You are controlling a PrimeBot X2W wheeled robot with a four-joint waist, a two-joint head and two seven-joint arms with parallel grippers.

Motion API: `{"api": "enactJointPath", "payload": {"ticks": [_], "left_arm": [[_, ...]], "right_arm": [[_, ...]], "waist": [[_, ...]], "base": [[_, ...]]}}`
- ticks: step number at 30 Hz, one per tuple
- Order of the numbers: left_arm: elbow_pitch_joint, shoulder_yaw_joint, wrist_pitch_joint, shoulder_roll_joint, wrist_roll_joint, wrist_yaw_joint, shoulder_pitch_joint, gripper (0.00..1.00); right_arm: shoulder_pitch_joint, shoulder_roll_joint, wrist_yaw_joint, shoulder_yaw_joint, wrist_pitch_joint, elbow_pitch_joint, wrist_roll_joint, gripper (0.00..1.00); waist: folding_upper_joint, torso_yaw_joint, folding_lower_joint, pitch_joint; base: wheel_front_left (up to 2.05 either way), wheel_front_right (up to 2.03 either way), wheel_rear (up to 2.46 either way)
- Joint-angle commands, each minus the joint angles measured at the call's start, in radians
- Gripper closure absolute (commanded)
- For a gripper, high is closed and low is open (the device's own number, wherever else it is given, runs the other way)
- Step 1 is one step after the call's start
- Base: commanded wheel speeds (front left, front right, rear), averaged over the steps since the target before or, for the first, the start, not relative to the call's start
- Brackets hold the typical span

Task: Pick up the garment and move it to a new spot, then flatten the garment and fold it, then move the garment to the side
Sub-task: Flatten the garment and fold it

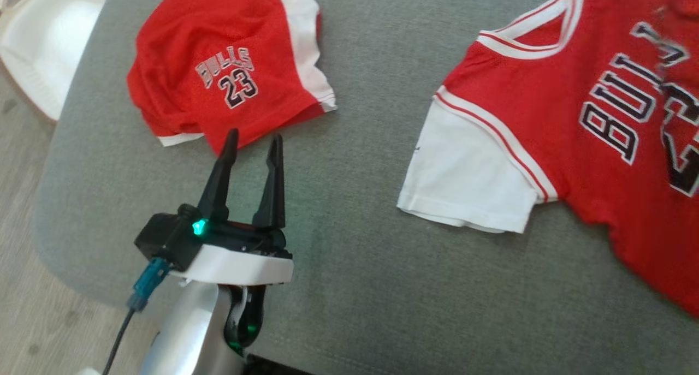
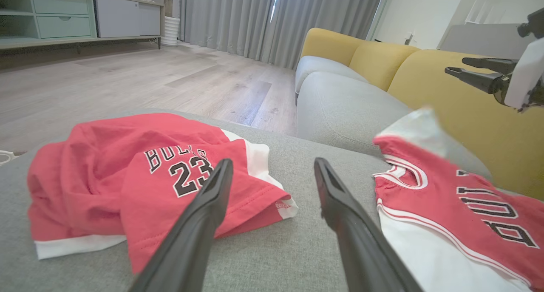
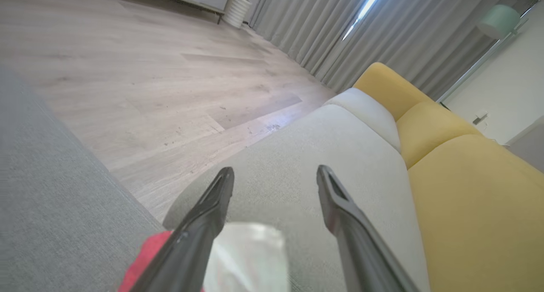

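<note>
Crumpled red shorts (image 1: 218, 75) printed "BULLS 23", with white trim, lie at the far left of the grey cushion (image 1: 371, 287). My left gripper (image 1: 254, 136) is open just short of their near hem, fingertips almost at the cloth; in the left wrist view the shorts (image 2: 127, 177) lie ahead and to the left of the gripper (image 2: 272, 162). A red jersey (image 1: 573, 107) with white sleeves lies spread at the right, its far end blurred. My right gripper (image 2: 454, 66) hovers open above the jersey's (image 2: 446, 207) far sleeve. In its own view the right gripper (image 3: 275, 172) holds nothing, with blurred white and red cloth (image 3: 246, 258) below it.
The grey cushion's rounded left edge drops to a wooden floor (image 1: 22, 244), where a white object (image 1: 38, 42) sits at the top left. A grey and yellow sofa (image 2: 382, 71) stands beyond the cushion. Bare grey cushion separates the two garments.
</note>
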Motion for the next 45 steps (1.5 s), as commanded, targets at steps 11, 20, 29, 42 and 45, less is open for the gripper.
{"api": "enactJointPath", "payload": {"ticks": [11, 20, 29, 42, 45], "left_arm": [[-0.042, 0.125, -0.010, 0.008, 0.045, -0.005, -0.024, 0.00], [-0.047, 0.156, -0.010, 0.008, 0.087, -0.017, 0.020, 0.00], [-0.034, 0.176, -0.010, 0.008, 0.102, -0.019, 0.084, 0.00], [-0.005, 0.175, -0.010, 0.008, 0.107, -0.012, 0.144, 0.00], [-0.001, 0.176, -0.010, 0.008, 0.109, -0.012, 0.142, 0.00]], "right_arm": [[0.124, 0.084, -0.001, -0.076, -0.195, -0.044, 0.114, 0.00], [0.552, 0.171, -0.001, -0.298, -0.217, -0.382, 0.205, 0.00], [0.972, 0.333, -0.001, -0.419, -0.218, -0.705, 0.246, 0.00], [1.232, 0.352, -0.001, -0.379, -0.218, -0.792, 0.366, 0.00], [1.232, 0.352, -0.001, -0.385, -0.218, -0.806, 0.373, 0.00]], "waist": [[0.0000, -0.175, -0.0002, -0.105], [0.0000, -0.323, -0.0002, -0.225], [0.0000, -0.424, -0.0002, -0.315], [0.0000, -0.465, -0.0002, -0.362], [0.0000, -0.467, -0.0002, -0.361]], "base": [[0.00, 0.00, 0.00], [0.00, 0.00, 0.00], [0.00, 0.00, 0.00], [0.00, 0.00, 0.00], [0.00, 0.00, 0.00]]}}
